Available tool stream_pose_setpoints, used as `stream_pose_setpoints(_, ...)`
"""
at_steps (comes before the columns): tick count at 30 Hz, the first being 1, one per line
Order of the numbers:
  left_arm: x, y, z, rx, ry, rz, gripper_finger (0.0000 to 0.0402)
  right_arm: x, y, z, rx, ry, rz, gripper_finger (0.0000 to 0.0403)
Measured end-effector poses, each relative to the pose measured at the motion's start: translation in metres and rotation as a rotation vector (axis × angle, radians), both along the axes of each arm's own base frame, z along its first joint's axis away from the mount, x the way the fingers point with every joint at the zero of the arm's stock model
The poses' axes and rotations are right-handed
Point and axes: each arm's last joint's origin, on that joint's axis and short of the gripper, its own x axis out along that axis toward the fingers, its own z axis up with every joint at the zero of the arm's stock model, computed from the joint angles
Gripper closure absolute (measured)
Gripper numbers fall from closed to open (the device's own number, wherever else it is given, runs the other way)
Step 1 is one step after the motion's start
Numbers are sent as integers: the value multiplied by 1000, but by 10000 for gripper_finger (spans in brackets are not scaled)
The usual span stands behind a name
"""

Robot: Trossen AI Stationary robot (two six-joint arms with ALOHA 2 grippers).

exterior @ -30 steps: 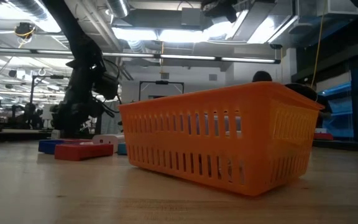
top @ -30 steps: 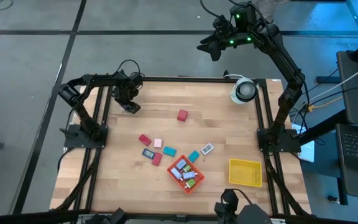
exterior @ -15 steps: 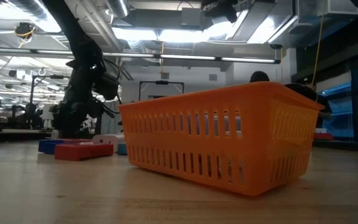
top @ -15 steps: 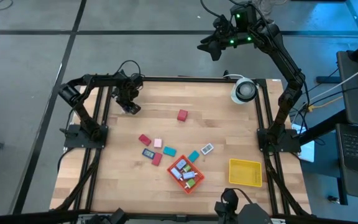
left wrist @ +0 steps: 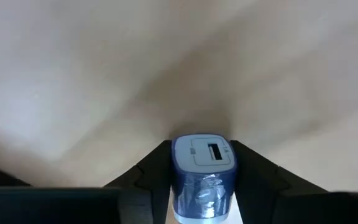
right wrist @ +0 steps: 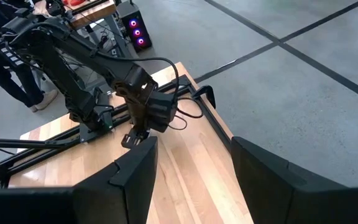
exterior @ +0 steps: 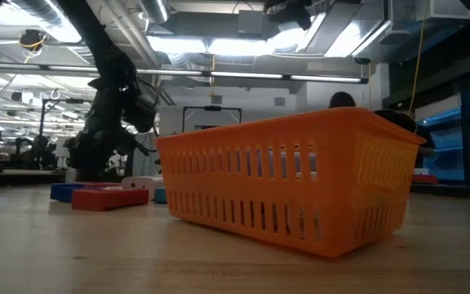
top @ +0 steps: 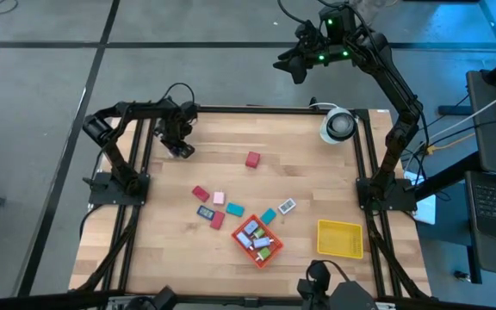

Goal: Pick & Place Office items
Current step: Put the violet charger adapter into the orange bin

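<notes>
My left gripper hovers over the table's far left part, shut on a small blue blocky piece with a slot in its end face. My right gripper is raised high beyond the table's far edge, open and empty. Loose pieces lie flat mid-table: a red block, a red piece, a pink one, teal ones, a blue one. Several more lie in the orange-red basket. My left gripper pinches the blue piece by its two opposite long sides, one finger on each side. The piece's slotted end faces up, away from the wooden table. Whether the piece touches the wood, I cannot tell.
A yellow tray sits near the table's right near corner. A white round roll stands at the far right corner. In the low view the orange basket fills the middle, with red and blue pieces left of it.
</notes>
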Motion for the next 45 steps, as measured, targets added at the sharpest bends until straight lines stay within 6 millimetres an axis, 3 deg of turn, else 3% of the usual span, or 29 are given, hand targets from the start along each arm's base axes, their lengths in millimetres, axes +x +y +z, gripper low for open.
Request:
stream_pose_setpoints(5, 22, 23, 28, 86, -170, 4, 272, 0, 0, 0, 0, 0, 0, 192)
stream_pose_setpoints(9, 48, 37, 65, 161, -333, -37, 272, 0, 0, 0, 0, 0, 0, 192)
stream_pose_setpoints(15, 102, 23, 125, 259, -566, -238, 272, 0, 0, 0, -7, 1, 3, 192)
stream_pose_setpoints(20, 146, -17, 158, 287, -719, -418, 272, -1, -1, 0, -6, 1, -1, 192)
stream_pose_setpoints(28, 199, -114, 164, 269, -917, -719, 272, -4, -6, 0, -1, -1, -17, 192)
stream_pose_setpoints(32, 220, -169, 158, 240, -1017, -859, 272, -5, -6, 0, 5, -2, -21, 192)
stream_pose_setpoints(35, 229, -201, 139, 169, -979, -932, 272, -5, -6, 0, 22, -5, -30, 192)
stream_pose_setpoints(40, 247, -246, 113, 70, -1032, -1041, 272, -5, -6, 0, 26, -6, -33, 192)
stream_pose_setpoints(45, 250, -277, 110, 44, -1094, -1110, 272, -5, -6, 0, 61, -13, -52, 192)
